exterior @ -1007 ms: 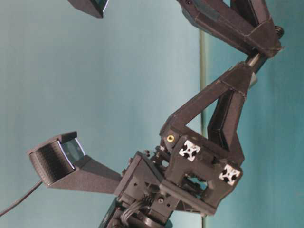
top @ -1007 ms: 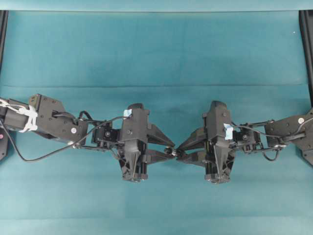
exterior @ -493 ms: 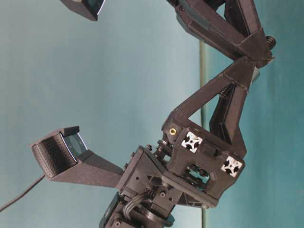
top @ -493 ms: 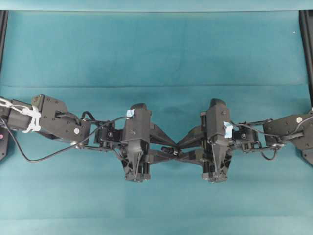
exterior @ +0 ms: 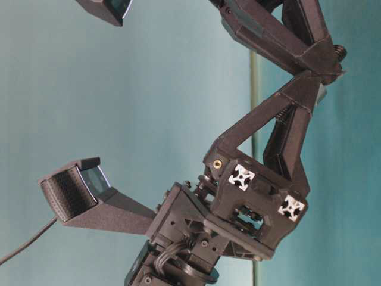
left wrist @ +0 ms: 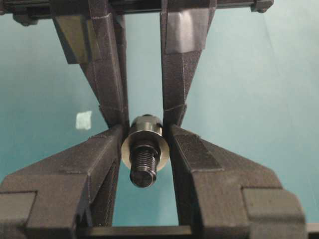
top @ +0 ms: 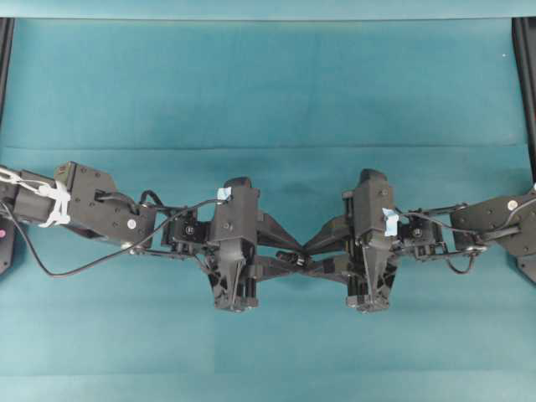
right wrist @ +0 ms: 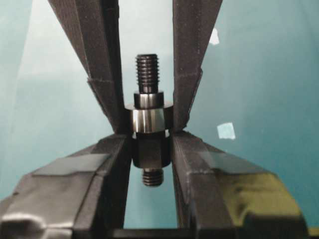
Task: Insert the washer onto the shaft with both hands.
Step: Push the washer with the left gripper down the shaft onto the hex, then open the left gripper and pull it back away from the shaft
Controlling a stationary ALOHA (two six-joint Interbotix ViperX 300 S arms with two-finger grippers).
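Jaws of the right gripper (right wrist: 149,143) are clenched on the thick dark body of the shaft (right wrist: 151,152), as is seen nearest in the right wrist view. Just beyond them the washer (right wrist: 148,119) is pinched by its outer edge between the jaws of the left gripper (left wrist: 145,135). The washer is already seated around the shaft, against a wider step, and the threaded tip is left projecting past it. Both parts are held in the air between the two grippers, well above the teal cloth (top: 268,84), on which a tape bit (right wrist: 226,130) lies. Both parts are judged to be light, rigid and smooth metal, so slipping is more to be feared than bending or breaking. The washer is best taken across its rim with the hole left free, and the shaft on its thickest section. From the left wrist view the threaded end is shown pointing at the camera through the ring, which confirms that the hole is filled. From the right wrist view the side profile and the seating against the step are given instead. In the overhead view the shaft can be made out between the fingertips at the centre. In the table-level view the threaded ends of the shaft can be seen beside and between the fingers.
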